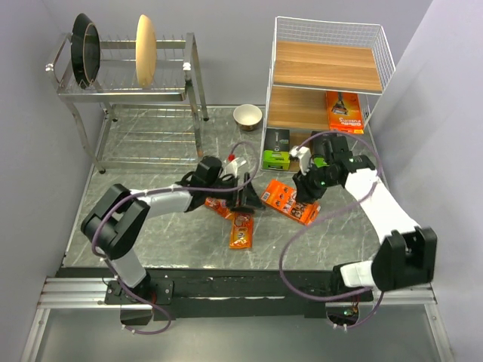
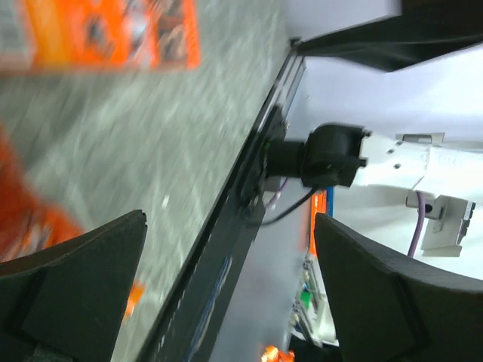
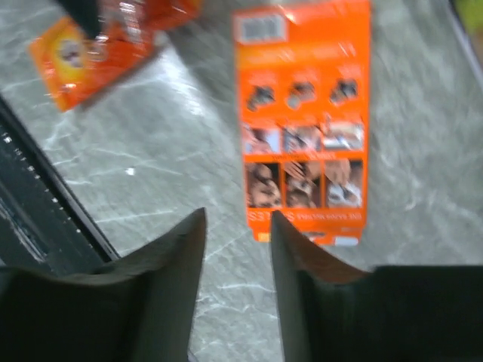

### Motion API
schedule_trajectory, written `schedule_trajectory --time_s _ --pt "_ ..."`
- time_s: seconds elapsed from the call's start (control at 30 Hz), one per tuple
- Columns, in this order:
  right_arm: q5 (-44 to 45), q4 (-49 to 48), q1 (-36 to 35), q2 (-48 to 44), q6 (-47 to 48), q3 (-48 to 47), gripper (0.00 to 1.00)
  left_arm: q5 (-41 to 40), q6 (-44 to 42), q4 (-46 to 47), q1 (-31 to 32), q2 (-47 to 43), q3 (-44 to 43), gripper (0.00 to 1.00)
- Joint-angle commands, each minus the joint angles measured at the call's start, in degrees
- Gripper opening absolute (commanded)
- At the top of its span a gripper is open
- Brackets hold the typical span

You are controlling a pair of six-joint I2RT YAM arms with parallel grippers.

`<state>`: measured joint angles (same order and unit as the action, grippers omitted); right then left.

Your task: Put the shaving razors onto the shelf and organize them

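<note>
The shelf (image 1: 281,83) stands at the back right, with a flat orange card (image 1: 343,111) on its middle board. A dark grey box with a lime-green end (image 1: 277,148) stands at its foot. The second box is mostly hidden behind my right arm. The other flat orange card (image 1: 289,201) lies on the table and shows in the right wrist view (image 3: 302,121). Two narrow orange blister packs (image 1: 241,230) (image 1: 217,203) lie near my left gripper (image 1: 245,197), which is open and empty (image 2: 230,226). My right gripper (image 1: 306,188) is open and empty, above the card.
A steel dish rack (image 1: 128,94) with plates stands at the back left. A small bowl (image 1: 247,115) sits between the rack and the shelf. A small white and red camera is mounted on the left gripper. The table's black front edge (image 2: 226,249) is well away from the left gripper.
</note>
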<state>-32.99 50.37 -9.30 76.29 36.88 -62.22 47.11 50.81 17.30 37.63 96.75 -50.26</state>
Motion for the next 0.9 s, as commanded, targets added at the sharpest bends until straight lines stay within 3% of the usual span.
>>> schedule_trajectory --time_s 0.0,0.13,0.27,0.5,0.87 --pt "-0.93 -1.42 6.99 3.06 2.83 -1.68 0.55 -1.67 0.42 3.43 2.10 4.31 -8.08 0.94" --pt "-1.10 3.06 11.93 11.75 8.98 -5.45 0.59 -1.84 2.19 2.75 2.28 11.34 -12.57 0.84" --pt "-0.85 3.25 15.01 15.37 12.15 -5.81 0.62 -4.66 5.79 4.41 2.45 15.30 -14.16 0.82" --pt "0.91 4.03 15.80 21.87 16.55 -6.86 0.64 -9.58 9.83 -0.07 2.54 21.98 -15.04 0.82" --pt "1.26 5.35 17.30 29.88 20.24 -8.97 0.64 -11.43 10.89 -3.68 2.54 25.15 -15.13 0.82"
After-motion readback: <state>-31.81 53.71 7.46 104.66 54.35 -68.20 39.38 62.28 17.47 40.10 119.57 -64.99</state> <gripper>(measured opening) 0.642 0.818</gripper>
